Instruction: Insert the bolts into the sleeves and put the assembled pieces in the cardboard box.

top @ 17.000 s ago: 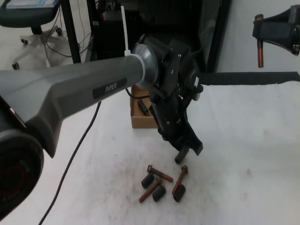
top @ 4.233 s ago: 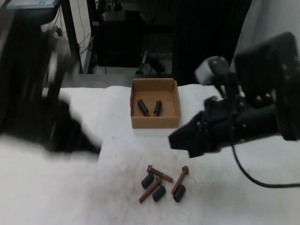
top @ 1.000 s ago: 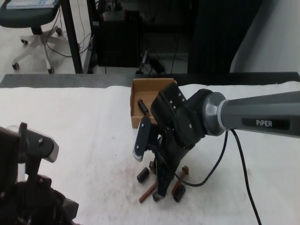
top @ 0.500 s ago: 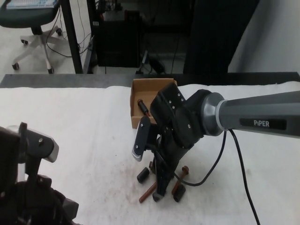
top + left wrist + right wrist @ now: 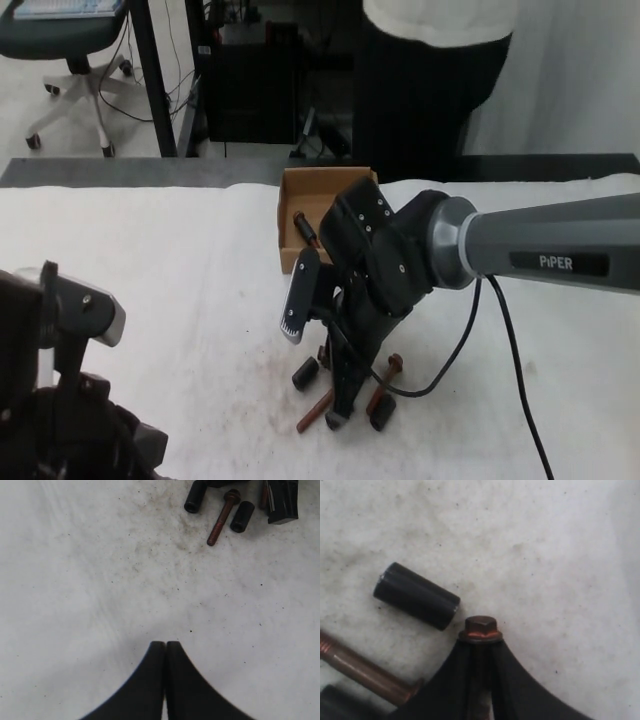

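the right gripper [image 5: 480,647] is clamped on a rust-coloured bolt [image 5: 480,628]. its two dark fingers press the shank from either side, so that only the hex head sticks out past the tips, close over the white cloth [image 5: 560,545]. just beside that head a black sleeve [image 5: 416,602] lies on its side, with a thin gap between the two. a second bolt [image 5: 362,669] lies flat on the cloth with one end running in under the fingers, and a second sleeve [image 5: 332,700] sits just beyond it. in the high view the right arm comes in from the right and bends down, so that its gripper stands in the small heap of loose parts at the near middle of the bench. a third bolt [image 5: 385,380] is on the heap's right side, next to a third sleeve [image 5: 380,412]. the cardboard box [image 5: 290,262] stands behind the heap, partly hidden by the arm's wrist, and one assembled piece [image 5: 304,228] shows inside it. the left gripper [image 5: 165,650] has its fingers pressed flat together with nothing between them. it hangs over bare cloth, well apart from the heap. the left arm [image 5: 70,400] is at the near left corner of the bench.
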Robot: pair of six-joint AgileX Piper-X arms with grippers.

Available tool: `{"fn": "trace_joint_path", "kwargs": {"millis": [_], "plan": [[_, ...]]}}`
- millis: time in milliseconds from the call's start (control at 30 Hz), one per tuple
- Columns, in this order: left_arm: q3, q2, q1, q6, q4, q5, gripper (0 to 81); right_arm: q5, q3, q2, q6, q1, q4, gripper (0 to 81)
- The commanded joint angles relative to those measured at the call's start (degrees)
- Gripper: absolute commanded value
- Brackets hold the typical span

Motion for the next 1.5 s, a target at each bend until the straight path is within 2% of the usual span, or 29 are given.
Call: {"fn": "trace_joint_path", "kwargs": {"millis": [0, 167, 233, 467, 733, 900, 1000, 1167, 1267, 1467], "plan": [[0.08, -0.48, -0.07, -0.08, -0.23, 1.35, 0.3, -0.6, 0.55, -0.73, 6.73, -0.17, 3.9, 0.8], [0.08, -0.48, -0.07, 2.59, -3.79, 14.08, 0.3, -3.09, 0.55, -9.6, 19.92, -1.87, -0.03, 0.8], [0.08, -0.48, -0.07, 2.59, -6.81, 16.63, 0.3, -3.58, 0.55, -14.27, 23.94, -3.0, -1.69, 0.8], [-3.26, 6.4, -0.07, 3.16, -13.08, 15.9, 0.3, -3.61, 0.55, -27.5, 26.45, -7.66, 2.65, 0.8], [-18.64, 31.56, -1.12, 6.33, -8.49, 15.9, 0.3, -5.29, 1.47, -38.13, 27.77, -12.1, 7.94, 0.8], [-30.83, 46.7, -4.98, 11.62, -0.46, 14.87, 0.8, -7.97, 5.23, -43.4, 30.69, -15.42, 8.7, 0.8], [-37.89, 52.69, -7.69, 11.6, 1.77, 12.94, 9.0, -8.9, 7.83, -45.75, 31.66, -17.19, 8.74, 0.8], [-46.85, 60.37, -10.93, 11.6, 5.21, 4.72, 33.4, -12.39, 10.85, -48.93, 31.93, -20.17, 8.74, 0.8], [-50.56, 63.47, -11.51, 11.6, 8.32, 1.15, 35.7, -12.65, 11.79, -50.63, 31.93, -22.13, 8.74, 0.8], [-52.55, 67.05, -11.51, 11.6, 12.72, 0.83, 35.7, -15.35, 12.01, -52.51, 31.93, -26.07, 8.74, 0.8]]}}
